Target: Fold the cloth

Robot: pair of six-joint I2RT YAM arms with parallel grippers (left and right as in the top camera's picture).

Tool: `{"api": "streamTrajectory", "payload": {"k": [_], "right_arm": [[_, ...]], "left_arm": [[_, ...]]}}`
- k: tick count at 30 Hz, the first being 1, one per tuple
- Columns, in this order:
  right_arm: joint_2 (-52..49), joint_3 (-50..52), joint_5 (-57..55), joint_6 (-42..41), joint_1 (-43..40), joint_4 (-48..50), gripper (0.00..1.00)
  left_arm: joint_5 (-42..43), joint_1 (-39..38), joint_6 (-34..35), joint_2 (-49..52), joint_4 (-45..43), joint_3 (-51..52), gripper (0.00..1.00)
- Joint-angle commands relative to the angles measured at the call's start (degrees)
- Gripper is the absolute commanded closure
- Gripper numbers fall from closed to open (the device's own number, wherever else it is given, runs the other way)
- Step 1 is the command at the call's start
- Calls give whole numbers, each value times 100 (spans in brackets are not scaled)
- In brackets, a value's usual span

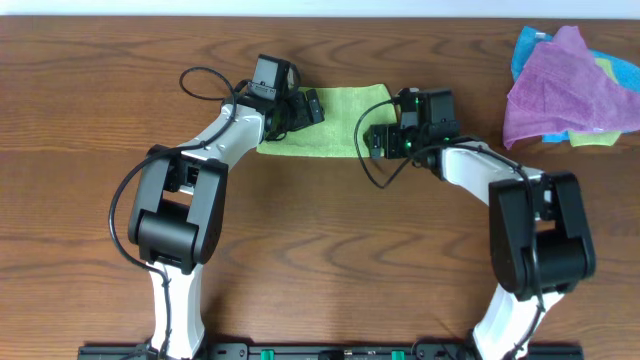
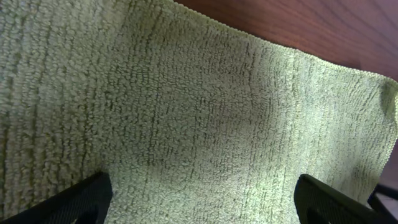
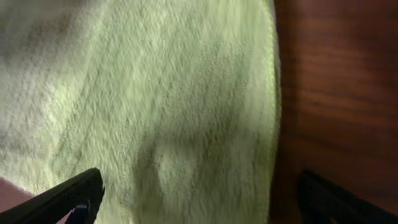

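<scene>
The lime-green cloth (image 1: pixel 335 120) lies flat on the table as a folded rectangle between my two arms. My left gripper (image 1: pixel 303 108) is open over the cloth's left end; the left wrist view shows its two finger tips wide apart above the green pile (image 2: pixel 205 124). My right gripper (image 1: pixel 378 138) is open over the cloth's right end; in the right wrist view the cloth's right edge (image 3: pixel 186 106) runs between its spread fingers, with bare wood to the right. The white tag is not visible.
A pile of purple (image 1: pixel 560 80) and blue (image 1: pixel 527 45) cloths sits at the table's far right. The wooden table (image 1: pixel 330 260) stretches in front of the cloth. Black cables loop near both wrists.
</scene>
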State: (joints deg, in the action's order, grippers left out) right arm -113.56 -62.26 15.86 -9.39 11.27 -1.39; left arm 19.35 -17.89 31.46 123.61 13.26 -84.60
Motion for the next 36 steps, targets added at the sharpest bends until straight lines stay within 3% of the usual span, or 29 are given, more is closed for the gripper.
{"api": "streamTrajectory", "payload": {"k": [1, 5, 10, 13, 16, 19, 36], "right_arm": [[-459, 76, 249, -348, -9, -4, 4], [-485, 76, 409, -584, 50, 173, 31], [-485, 76, 409, -647, 83, 197, 42], [-485, 76, 332, -647, 79, 184, 67], [-485, 76, 179, -645, 76, 184, 74], [-485, 74, 15, -645, 79, 190, 99], [675, -181, -573, -431, 83, -739, 99]], "left_arm": [[105, -13, 46, 79, 111, -74, 5], [103, -13, 44, 79, 144, -74, 5], [9, -13, 42, 79, 149, -74, 5], [-11, -13, 31, 79, 149, -74, 5], [-50, -13, 22, 79, 151, -74, 5], [-79, -13, 22, 79, 151, -74, 5], [166, 59, 22, -107, -2, -76, 5]]}}
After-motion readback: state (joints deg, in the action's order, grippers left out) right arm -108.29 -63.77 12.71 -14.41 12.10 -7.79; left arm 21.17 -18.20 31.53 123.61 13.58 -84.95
